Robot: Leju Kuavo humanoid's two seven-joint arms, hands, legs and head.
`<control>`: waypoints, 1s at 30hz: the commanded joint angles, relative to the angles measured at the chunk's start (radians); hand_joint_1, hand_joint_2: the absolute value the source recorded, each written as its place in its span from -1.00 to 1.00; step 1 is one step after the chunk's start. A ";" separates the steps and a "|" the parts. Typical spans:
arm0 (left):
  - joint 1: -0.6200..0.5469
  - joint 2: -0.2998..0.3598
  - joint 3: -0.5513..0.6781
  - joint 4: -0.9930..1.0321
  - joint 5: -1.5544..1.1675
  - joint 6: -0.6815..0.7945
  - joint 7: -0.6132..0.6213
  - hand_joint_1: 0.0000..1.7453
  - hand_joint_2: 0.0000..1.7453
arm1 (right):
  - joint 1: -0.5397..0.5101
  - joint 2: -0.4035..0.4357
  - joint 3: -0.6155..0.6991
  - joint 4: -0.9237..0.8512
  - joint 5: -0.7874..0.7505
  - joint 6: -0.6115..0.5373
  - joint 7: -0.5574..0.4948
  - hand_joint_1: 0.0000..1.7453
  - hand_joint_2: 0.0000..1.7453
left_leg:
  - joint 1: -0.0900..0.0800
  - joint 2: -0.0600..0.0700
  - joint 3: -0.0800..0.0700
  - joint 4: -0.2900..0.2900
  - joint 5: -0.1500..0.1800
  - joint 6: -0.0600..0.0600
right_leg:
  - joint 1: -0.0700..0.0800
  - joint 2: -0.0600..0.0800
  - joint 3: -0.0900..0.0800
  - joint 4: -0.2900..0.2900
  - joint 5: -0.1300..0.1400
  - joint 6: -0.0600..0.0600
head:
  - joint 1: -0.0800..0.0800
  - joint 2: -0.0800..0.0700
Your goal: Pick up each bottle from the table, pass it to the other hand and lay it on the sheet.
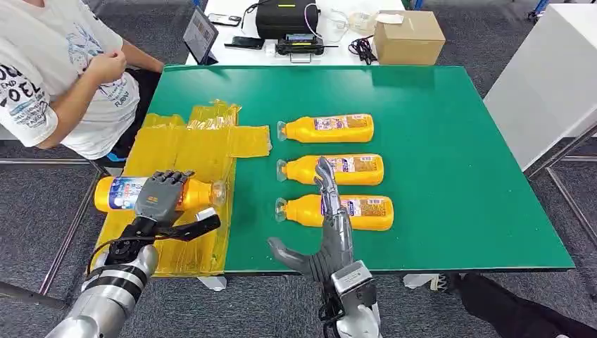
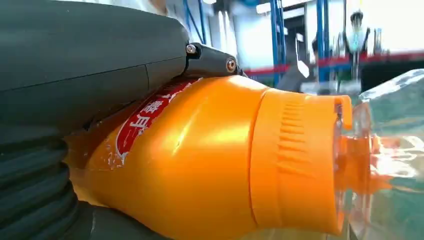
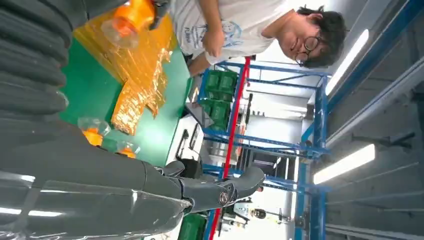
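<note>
My left hand [image 1: 162, 201] grips an orange bottle [image 1: 116, 193] lying sideways over the yellow sheet [image 1: 183, 151] at the table's left edge; in the left wrist view the bottle [image 2: 210, 160] and its clear cap fill the frame under my fingers [image 2: 100, 60]. Three more orange bottles lie in a column on the green table [image 1: 450, 141]: a far bottle [image 1: 327, 129], a middle bottle [image 1: 352, 169] and a near bottle [image 1: 366, 211]. My right hand [image 1: 327, 225] is open, fingers stretched flat above the near and middle bottles, holding nothing.
A person in a white T-shirt [image 1: 56, 77] sits at the table's far left corner. A cardboard box [image 1: 408, 35], a black case [image 1: 285, 20] and a tablet [image 1: 200, 34] stand on the white table behind. The green table's right half is bare.
</note>
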 commanded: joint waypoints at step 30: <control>-0.044 -0.008 0.126 0.251 0.376 -0.467 -0.146 -1.00 1.00 | -0.071 -0.014 0.037 0.179 -0.047 0.082 0.059 -1.00 1.00 | 0.000 0.001 0.012 -0.002 -0.001 -0.001 | 0.000 0.002 0.013 -0.002 0.000 -0.002 | 0.000 0.000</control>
